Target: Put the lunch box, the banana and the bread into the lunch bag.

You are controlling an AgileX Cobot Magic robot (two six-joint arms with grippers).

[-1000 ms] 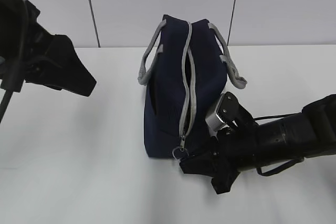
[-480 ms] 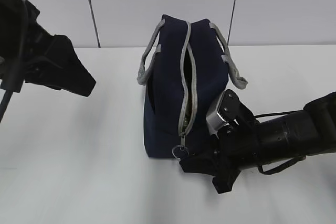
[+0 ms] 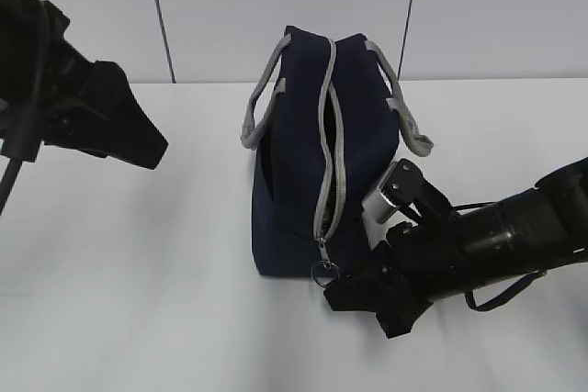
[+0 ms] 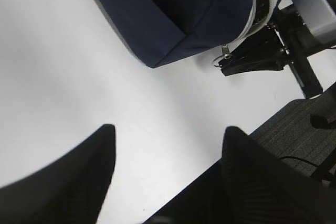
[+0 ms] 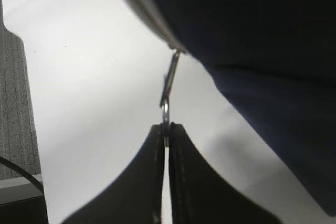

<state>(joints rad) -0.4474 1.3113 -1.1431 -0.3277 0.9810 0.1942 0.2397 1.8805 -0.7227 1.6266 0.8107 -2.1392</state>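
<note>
Lunch bag (image 3: 303,162), tall and navy blue, standing upright on the white table (image 3: 165,254) directly ahead of the right gripper's (image 3: 342,289) closed jaws and well apart from the left gripper's spread jaws. Two grey handles (image 3: 262,103) arch over its top, one drooping to either side. A grey zipper (image 3: 328,149) runs from the top ridge down the near end of the bag to a metal ring pull (image 3: 322,272) at the lower corner; the two zipper tapes stand slightly parted along the middle and lower stretch, leaving a narrow dark slit. Through that slit the interior is too dark to tell what, if anything, lies inside.

Right gripper: low on the table beside the bag's near corner, its two black fingers (image 5: 178,171) pressed together and pinching the ring pull (image 5: 167,111) edge-on between their tips. Just beyond the jaw tips the pull's link joins the zipper line (image 5: 147,17) where the bag's dark fabric (image 5: 262,51) curves away above.

Left gripper (image 4: 165,145): raised off to the side, jaws spread with nothing between them; past the gap between its fingers lie bare table, the bag's lower corner (image 4: 173,30) and, farther on, the right gripper (image 4: 227,67) at the ring.
</note>
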